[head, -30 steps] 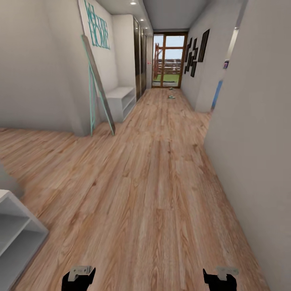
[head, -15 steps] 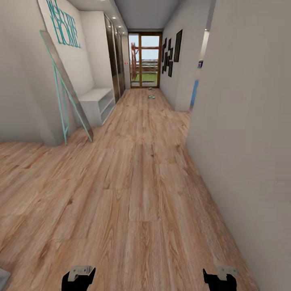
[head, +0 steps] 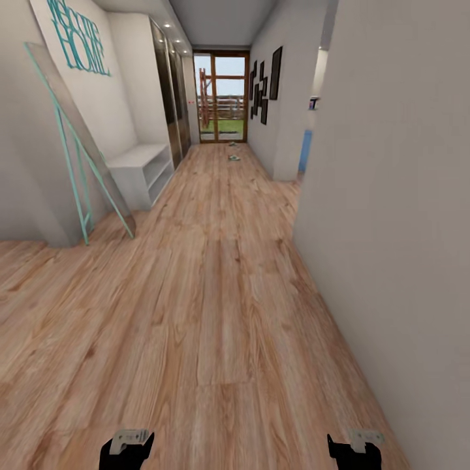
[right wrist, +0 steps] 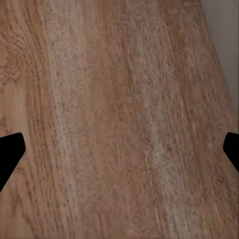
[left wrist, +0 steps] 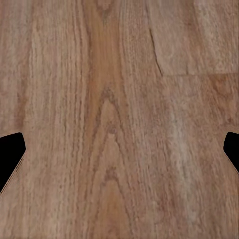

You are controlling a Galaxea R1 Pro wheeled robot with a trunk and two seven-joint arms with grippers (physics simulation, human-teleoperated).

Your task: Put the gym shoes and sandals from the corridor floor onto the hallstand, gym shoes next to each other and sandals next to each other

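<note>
The wood-plank corridor floor (head: 215, 274) stretches ahead to a glass door. Far down it, near the door, lie two small pale things (head: 233, 157), too small to tell which shoes they are. The dark brown sandals and the hallstand are out of view. My left gripper (head: 127, 450) and right gripper (head: 354, 450) hang low at the head view's bottom edge, far from those things. The left wrist view has my left gripper (left wrist: 119, 154) open over bare planks (left wrist: 114, 99). In the right wrist view my right gripper (right wrist: 119, 154) is open too, nothing between its fingers.
A plain low white two-tier bench (head: 140, 171) stands against the left wall, behind a leaning teal-framed mirror (head: 78, 150). A grey wall (head: 391, 215) runs close along my right, its base in the right wrist view (right wrist: 224, 40). A side opening (head: 307, 147) breaks the right wall further on.
The camera has moved forward and swung: the whole picture shifted left. The pale unit at the lower left edge has slid out of view. Both grippers keep their pose.
</note>
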